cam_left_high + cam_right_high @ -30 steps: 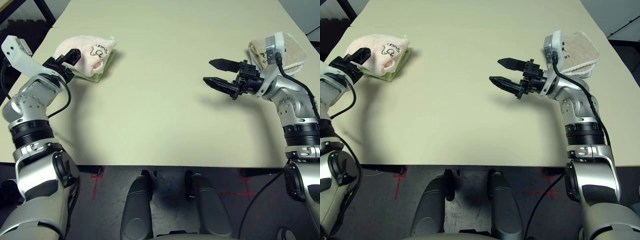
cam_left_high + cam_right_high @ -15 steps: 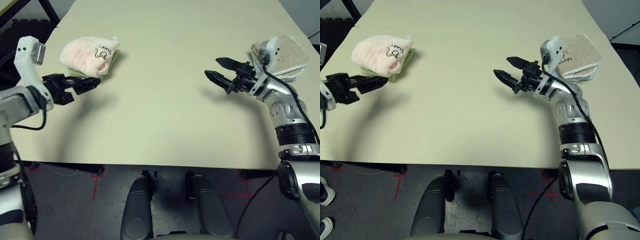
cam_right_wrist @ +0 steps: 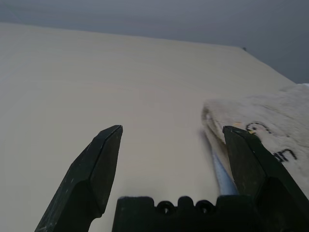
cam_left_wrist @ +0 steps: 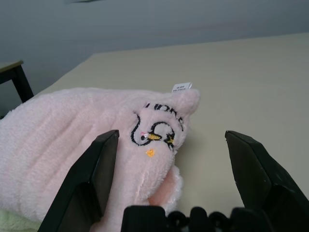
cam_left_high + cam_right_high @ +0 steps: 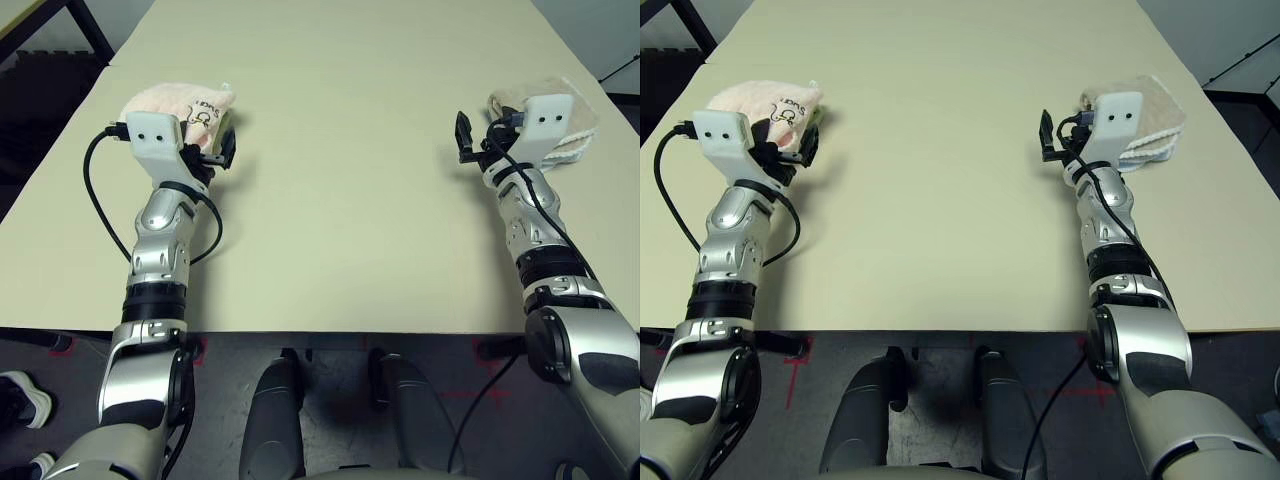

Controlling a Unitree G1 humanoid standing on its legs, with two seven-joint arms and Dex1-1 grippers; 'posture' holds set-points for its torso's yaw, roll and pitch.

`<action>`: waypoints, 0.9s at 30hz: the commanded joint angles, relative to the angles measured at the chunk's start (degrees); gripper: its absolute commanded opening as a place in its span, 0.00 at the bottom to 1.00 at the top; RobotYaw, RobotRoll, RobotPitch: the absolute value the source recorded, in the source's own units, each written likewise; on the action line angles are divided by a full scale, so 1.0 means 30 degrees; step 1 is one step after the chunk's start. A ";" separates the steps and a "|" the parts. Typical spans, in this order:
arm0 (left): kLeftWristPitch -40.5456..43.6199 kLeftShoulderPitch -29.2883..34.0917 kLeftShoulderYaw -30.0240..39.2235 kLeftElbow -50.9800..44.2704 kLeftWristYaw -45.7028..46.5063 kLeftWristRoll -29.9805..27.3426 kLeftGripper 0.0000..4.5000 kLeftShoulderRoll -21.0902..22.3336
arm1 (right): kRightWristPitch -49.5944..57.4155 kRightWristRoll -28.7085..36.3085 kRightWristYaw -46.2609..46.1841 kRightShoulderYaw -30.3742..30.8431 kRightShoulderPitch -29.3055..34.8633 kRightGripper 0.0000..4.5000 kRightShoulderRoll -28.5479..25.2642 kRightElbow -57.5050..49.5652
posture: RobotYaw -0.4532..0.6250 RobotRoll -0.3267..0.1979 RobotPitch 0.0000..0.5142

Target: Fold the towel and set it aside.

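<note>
Near the table's left side, the robot's left gripper (image 4: 173, 140) stood open and empty beside the folded pink towel (image 4: 82, 145), which lay on a green towel (image 4: 14, 221). The right gripper (image 3: 174, 133), also open and empty, stood by the beige towel (image 3: 285, 118) at right. Folding and setting aside looked finished; next called for retreating clear. The left wrist view revealed a white tag (image 4: 182, 87), sticking up from the pink towel.
</note>
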 commanded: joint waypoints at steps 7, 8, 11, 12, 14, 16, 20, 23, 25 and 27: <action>-0.3459 -0.0486 0.0450 0.3285 0.0347 0.0379 0.99 0.0548 | -0.1299 0.1238 0.1054 -0.1320 0.0365 1.00 -0.0152 0.1049 | 0.27 0.62 0.35; -0.3544 -0.0545 0.0527 0.3457 0.0148 0.0219 0.99 0.0573 | -0.1341 0.1333 0.1386 -0.1368 0.0427 1.00 -0.0138 0.1060 | 0.27 0.62 0.34; -0.3766 -0.0623 0.0669 0.3793 -0.0647 -0.0102 0.99 0.0829 | -0.1237 0.1762 0.2398 -0.1604 0.0525 1.00 -0.0080 0.1016 | 0.28 0.62 0.34; -0.3785 -0.0622 0.0782 0.3843 -0.0761 -0.0195 0.99 0.0949 | -0.1165 0.1857 0.2696 -0.1634 0.0559 1.00 -0.0109 0.0981 | 0.28 0.62 0.34; -0.3743 -0.0626 0.0972 0.3929 -0.0997 -0.0311 0.99 0.1211 | -0.0955 0.2120 0.3296 -0.1710 0.0586 1.00 -0.0185 0.0883 | 0.28 0.62 0.33; -0.3673 -0.0585 0.1102 0.3978 -0.1294 -0.0344 0.99 0.1470 | -0.0794 0.2224 0.3666 -0.1715 0.0537 1.00 -0.0338 0.0819 | 0.28 0.62 0.33; -0.3365 -0.0616 0.1334 0.4044 -0.1760 -0.0615 0.99 0.1777 | -0.0330 0.2337 0.4510 -0.1742 0.0296 1.00 -0.0890 0.0848 | 0.28 0.62 0.33; -0.3073 -0.0424 0.1540 0.3943 -0.2285 -0.0951 0.99 0.1923 | -0.0166 0.2460 0.4928 -0.1788 0.0209 1.00 -0.1288 0.0586 | 0.26 0.62 0.33; -0.2775 -0.0259 0.1709 0.3867 -0.2492 -0.1148 0.99 0.1942 | -0.0080 0.2415 0.4786 -0.1839 0.0142 1.00 -0.1536 0.0651 | 0.26 0.62 0.33; -0.2399 -0.0174 0.1933 0.3801 -0.2562 -0.1421 0.99 0.1928 | -0.0176 0.2324 0.4568 -0.1848 0.0120 1.00 -0.1724 0.0715 | 0.26 0.62 0.34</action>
